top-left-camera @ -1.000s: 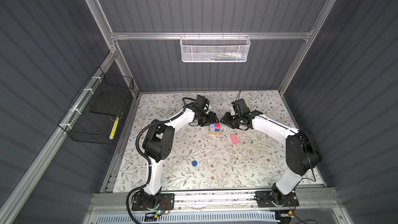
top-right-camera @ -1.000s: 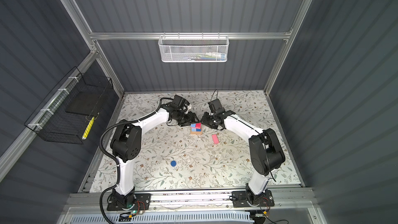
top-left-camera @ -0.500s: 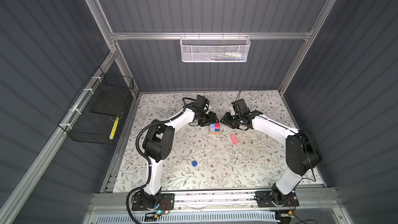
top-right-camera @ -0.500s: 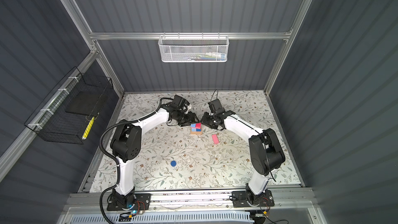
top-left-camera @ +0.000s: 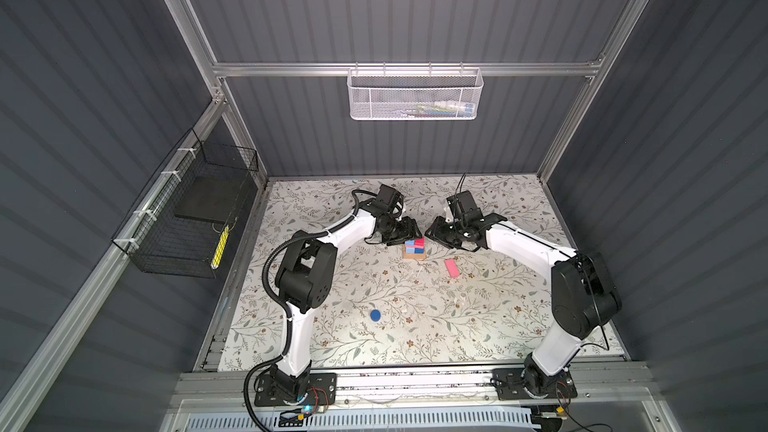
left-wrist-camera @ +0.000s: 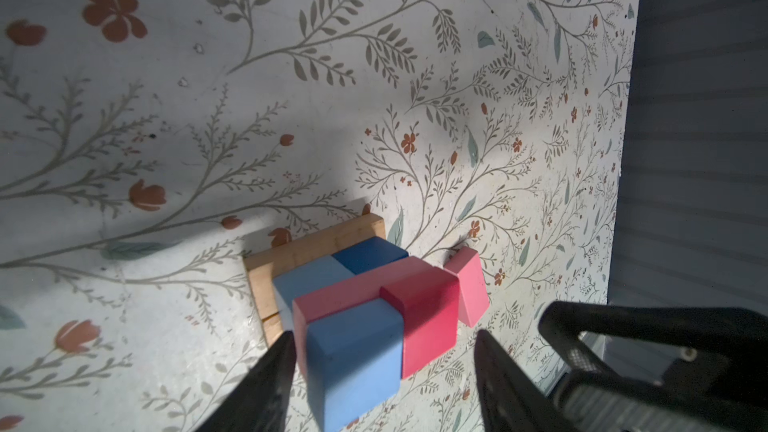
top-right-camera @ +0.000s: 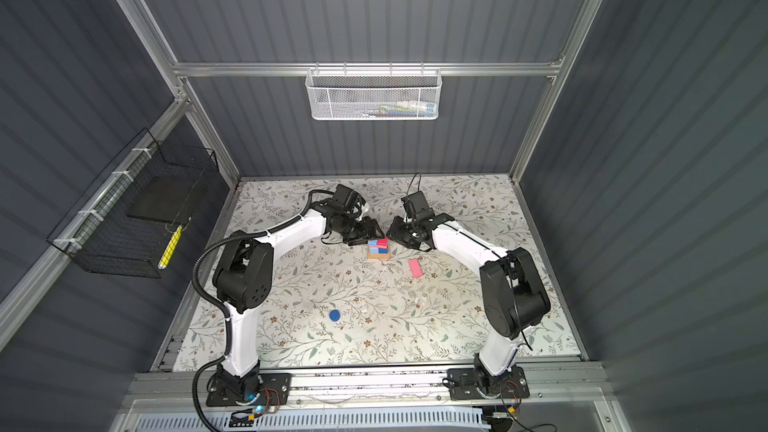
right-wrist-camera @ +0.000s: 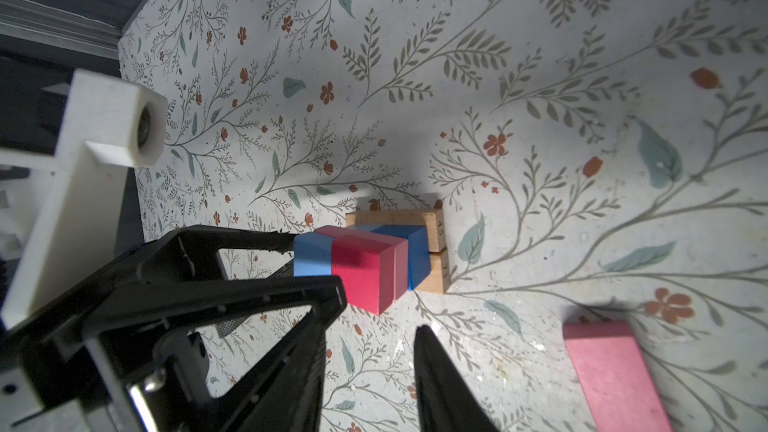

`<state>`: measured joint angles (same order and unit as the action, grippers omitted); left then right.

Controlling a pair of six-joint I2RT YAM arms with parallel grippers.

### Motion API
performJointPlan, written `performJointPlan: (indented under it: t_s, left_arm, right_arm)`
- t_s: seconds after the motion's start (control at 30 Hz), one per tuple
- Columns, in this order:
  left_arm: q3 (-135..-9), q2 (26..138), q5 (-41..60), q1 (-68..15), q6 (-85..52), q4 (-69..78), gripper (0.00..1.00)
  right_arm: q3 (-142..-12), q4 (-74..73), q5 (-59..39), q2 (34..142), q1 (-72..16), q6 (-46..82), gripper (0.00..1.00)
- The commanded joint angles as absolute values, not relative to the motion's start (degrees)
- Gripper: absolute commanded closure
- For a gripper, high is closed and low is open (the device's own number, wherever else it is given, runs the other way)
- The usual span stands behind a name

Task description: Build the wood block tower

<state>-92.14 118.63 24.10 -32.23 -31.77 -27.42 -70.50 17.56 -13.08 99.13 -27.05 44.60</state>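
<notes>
Nearby, loose pink oblong [top-left-camera: 451, 268] beside tower [top-left-camera: 414, 248], blue disc [top-left-camera: 375, 315] well apart

Lab cell: aluminium frame [top-left-camera: 403, 69], grey walls [top-left-camera: 395, 6]

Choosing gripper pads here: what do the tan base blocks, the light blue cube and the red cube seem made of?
Tan base blocks: probably bare wood; grain streaks and stamped numbers show on the end faces. Light blue cube: likely wood under opaque matte paint; flat colour, no glare, soft edges. Red cube: same matte painted look; its core is hidden.
</notes>
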Motion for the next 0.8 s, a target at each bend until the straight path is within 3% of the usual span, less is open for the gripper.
performJointPlan:
  t_s: [0.0,0.77]
  left_arm:
    - [-91.1,116.4,25.0,-32.5,-32.3,-29.0,0.32]
    - [-88.5,114.1,25.2,-32.5,-33.2,-27.0,0.32]
  right_arm:
    - [-69.8,17.7,-12.9,98.1,-26.8,44.9,0.62]
    - [-69.1,17.1,-13.1,98.0,-26.8,45.0,0.62]
